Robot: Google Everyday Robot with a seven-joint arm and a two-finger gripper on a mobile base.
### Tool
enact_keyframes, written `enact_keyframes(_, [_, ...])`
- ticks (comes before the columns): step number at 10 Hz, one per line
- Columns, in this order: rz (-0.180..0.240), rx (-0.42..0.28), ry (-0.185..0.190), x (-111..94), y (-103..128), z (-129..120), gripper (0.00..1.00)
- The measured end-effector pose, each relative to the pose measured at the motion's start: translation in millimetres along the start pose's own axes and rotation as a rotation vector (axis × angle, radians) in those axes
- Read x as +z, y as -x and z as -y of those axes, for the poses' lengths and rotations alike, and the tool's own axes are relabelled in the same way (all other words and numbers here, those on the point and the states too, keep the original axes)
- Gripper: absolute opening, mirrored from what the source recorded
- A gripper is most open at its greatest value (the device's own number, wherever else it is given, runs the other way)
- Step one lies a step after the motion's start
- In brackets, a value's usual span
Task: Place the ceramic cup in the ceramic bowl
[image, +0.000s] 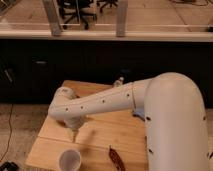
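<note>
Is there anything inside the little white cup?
The white cup looks empty: only its pale inside shows, though the very bottom is hard to see. The robot's hand hangs just above it, over the wooden table. No bowl shows; the arm may cover it.

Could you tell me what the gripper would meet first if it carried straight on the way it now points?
The gripper points down, so it would probably meet the wooden table just beyond the ceramic cup; depth is unclear.
</note>
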Motion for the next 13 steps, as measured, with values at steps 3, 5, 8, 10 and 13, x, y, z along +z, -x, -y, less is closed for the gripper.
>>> enact_keyframes(3, [-0.099, 0.007, -0.023, -12, 9, 2, 0.8])
enact_keyframes(5, [-0.191, 0.012, -0.05, -24, 17, 1, 0.8])
enact_keyframes(8, [-0.258, 0.011, -0.083, -38, 19, -3, 0.8])
enact_keyframes(10, [-0.279, 0.011, -0.105, -43, 18, -3, 0.8])
enact_keyframes(13, [-0.293, 0.007, -0.16, -49, 19, -4, 0.8])
